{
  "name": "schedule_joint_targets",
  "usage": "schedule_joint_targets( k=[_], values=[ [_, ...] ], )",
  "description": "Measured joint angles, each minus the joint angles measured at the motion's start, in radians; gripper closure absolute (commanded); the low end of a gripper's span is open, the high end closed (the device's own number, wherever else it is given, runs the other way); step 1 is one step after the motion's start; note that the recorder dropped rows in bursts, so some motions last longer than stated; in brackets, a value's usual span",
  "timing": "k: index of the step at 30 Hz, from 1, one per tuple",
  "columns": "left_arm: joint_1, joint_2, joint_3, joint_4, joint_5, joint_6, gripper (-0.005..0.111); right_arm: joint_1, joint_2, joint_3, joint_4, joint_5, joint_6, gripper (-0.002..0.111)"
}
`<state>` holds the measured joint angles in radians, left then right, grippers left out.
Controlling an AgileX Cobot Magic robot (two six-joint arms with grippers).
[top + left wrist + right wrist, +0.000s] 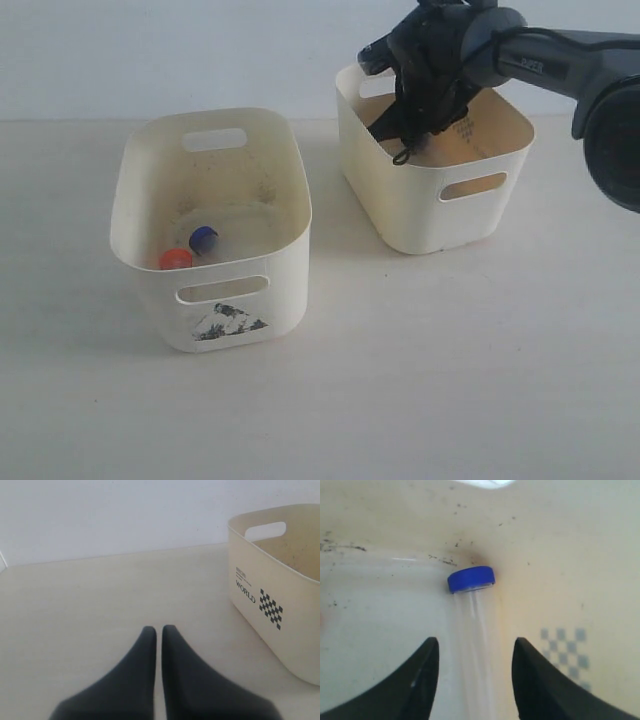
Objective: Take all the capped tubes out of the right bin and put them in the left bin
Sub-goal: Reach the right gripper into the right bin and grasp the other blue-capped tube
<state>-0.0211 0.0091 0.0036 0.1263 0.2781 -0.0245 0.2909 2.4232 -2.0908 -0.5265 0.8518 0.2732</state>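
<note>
Clear plastic tube (473,617) with a blue cap lies inside the right bin (420,215) (two o'clock from the left bin (285,300)), the right gripper (475,645) partly open astride it; probably light, stiff and slippery, best pinched mid-barrel below the cap.

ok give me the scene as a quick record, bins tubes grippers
left bin: holds orange tube and blue tube
right bin: holds second blue tube, cap near a wall
right gripper: open, inside right bin, straddling second blue tube
left gripper: shut, empty, beside left bin
not yet moved: one tube
</note>
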Motion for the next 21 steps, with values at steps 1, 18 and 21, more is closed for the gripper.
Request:
schedule_joint_targets(
  k=[1, 18, 21],
  values=[
    [0.000, 0.000, 0.000, 0.000, 0.000, 0.000, 0.102, 0.000, 0.002, 0.000, -0.002, -0.005, 0.000, 0.064],
    [0.000, 0.000, 0.000, 0.000, 0.000, 0.000, 0.102, 0.000, 0.051, 0.000, -0.025, -0.004, 0.002, 0.041],
    [0.000, 0.000, 0.000, 0.000, 0.000, 0.000, 0.102, 0.000, 0.051, 0.000, -0.032, 0.007, 0.001, 0.048]
  ],
)
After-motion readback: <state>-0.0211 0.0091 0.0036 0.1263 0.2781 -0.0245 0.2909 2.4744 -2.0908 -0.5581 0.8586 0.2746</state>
